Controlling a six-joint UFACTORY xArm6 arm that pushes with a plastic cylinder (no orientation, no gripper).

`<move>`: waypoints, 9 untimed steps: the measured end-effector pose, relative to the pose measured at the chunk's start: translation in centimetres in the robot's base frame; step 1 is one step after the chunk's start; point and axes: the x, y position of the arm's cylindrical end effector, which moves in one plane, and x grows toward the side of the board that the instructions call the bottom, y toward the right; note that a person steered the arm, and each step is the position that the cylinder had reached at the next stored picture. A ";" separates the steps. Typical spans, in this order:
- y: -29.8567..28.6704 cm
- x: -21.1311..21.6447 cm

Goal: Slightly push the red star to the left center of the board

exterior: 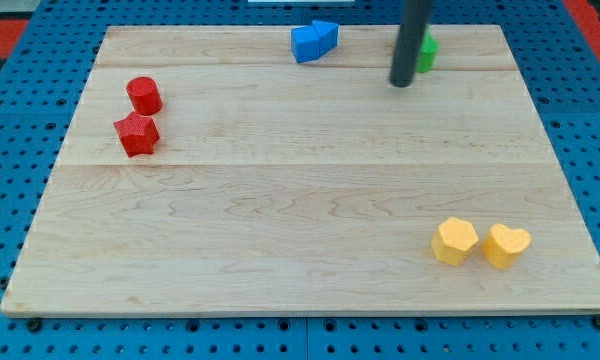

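Tip (401, 84) of my bare, gripperless rod touches nothing, with the red star (137, 134) well off toward the view's lower left.

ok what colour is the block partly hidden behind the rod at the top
Green, seen in the camera view, just right of my tip near the board's top edge.

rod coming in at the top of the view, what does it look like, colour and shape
The rod is a straight, round bar, dark grey to black, plain and smooth. No cables, labels or markings show on it. It keeps about the same thickness down to my tip, which ends blunt and flat. Its upper part runs out of the view's top, so the arm itself is not visible.
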 end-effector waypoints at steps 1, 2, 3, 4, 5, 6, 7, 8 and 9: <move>-2.0 0.0; -2.0 0.0; -2.1 0.0; -2.4 -0.1; -2.8 -0.3; -3.3 -0.7; -4.0 -0.8; -5.2 -0.9; -8.8 -0.6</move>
